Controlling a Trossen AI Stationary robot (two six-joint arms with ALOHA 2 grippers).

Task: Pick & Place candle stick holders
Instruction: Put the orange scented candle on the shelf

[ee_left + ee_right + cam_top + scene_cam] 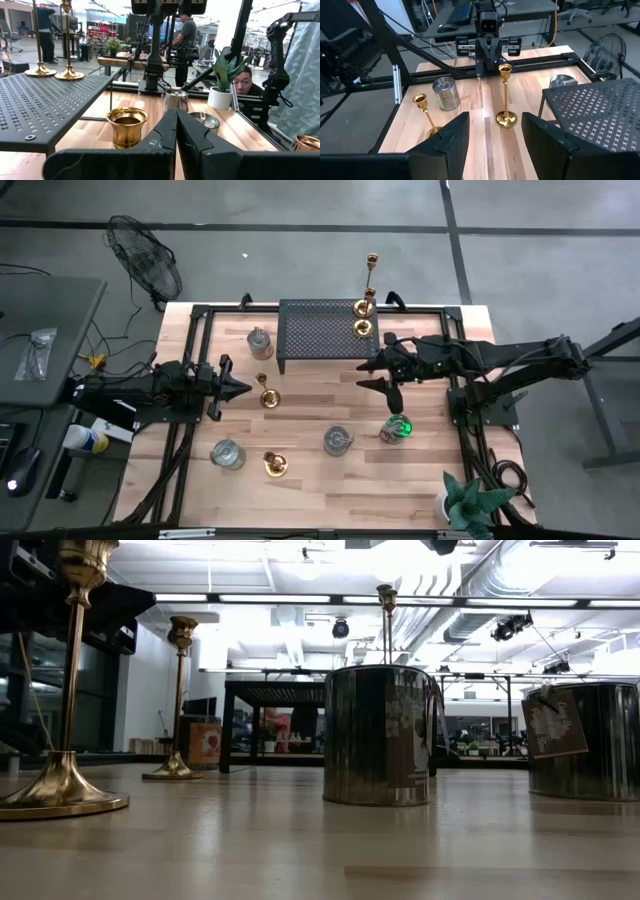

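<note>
Fingers (176,131) of L arm shut, brass candlestick (267,396) shiny, upright.

No words or numbers can be read in any of the pictures. One silver cup (585,740) has a small tag (555,724) hanging on its side, but the marks on the tag are too blurry to read. The silver cup in the middle (380,735) shows only blurry shine and a brown patterned tag on its side, not letters.
</note>
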